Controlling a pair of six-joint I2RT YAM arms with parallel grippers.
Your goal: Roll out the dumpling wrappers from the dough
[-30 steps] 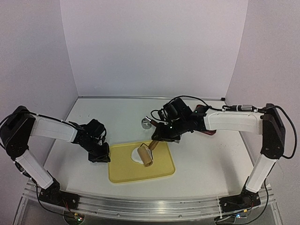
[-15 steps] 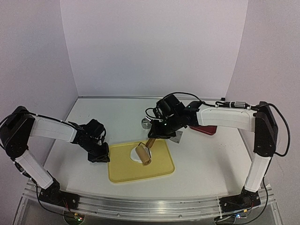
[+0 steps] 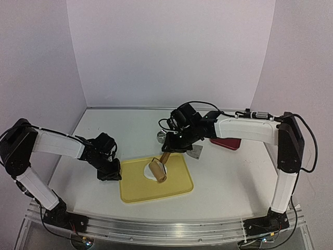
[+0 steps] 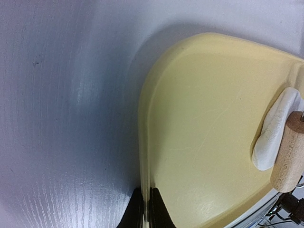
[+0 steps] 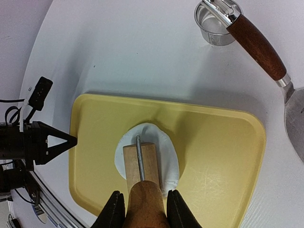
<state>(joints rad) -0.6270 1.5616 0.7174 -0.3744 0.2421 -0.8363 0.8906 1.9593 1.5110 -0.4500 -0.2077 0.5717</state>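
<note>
The dough is a flat white oval lying on the yellow tray. On top of it rests a wooden roller, whose brown handle sits between the jaws of my right gripper. From above, the roller covers most of the dough, with the right gripper just behind it. My left gripper is shut on the tray's left rim; the dough lies at the right edge of that view. No dumpling wrappers are in view.
A steel ring cutter stands on the table beyond the tray, beside a spatula with a brown wooden handle. A dark red dish sits behind the right arm. White walls enclose the table at the back and sides.
The right arm has swung left and its gripper has shifted the roller slightly left over the dough. The left gripper has stayed on the tray rim.
</note>
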